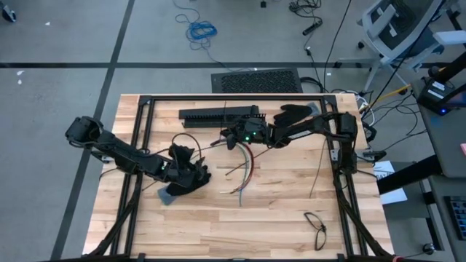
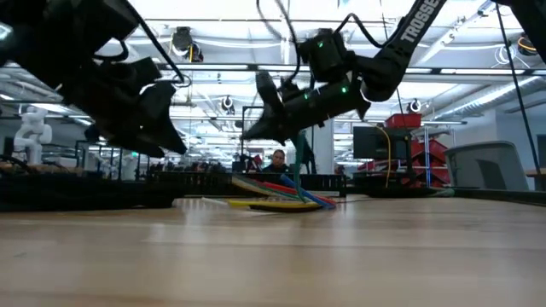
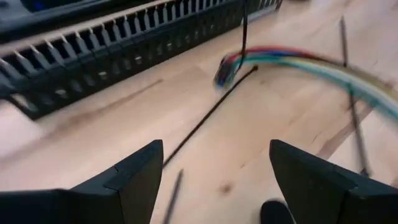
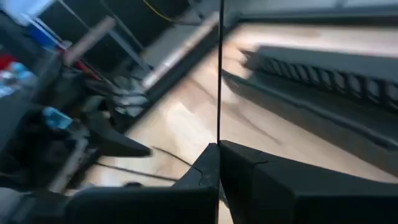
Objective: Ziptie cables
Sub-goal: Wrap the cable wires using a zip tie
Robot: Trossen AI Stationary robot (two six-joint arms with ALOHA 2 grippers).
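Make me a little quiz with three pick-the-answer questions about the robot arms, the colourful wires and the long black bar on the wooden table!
1. Where does the long black slotted bar lie on the wooden table?
A. near the far edge
B. at the near edge
C. under the left arm

2. How many robot arms reach over the table?
A. one
B. two
C. three

3. How are the right gripper's fingers?
A. wide apart, holding nothing
B. pinched shut on a thin stiff black strip
C. closed around the slotted bar

Answers:
1 A: the high view shows the bar by the far edge, beyond the bundle of thin coloured cables.
2 B: the left gripper is open and empty, and the right gripper is there too.
3 B: in the right wrist view the thin black strip rises from between the closed fingers.
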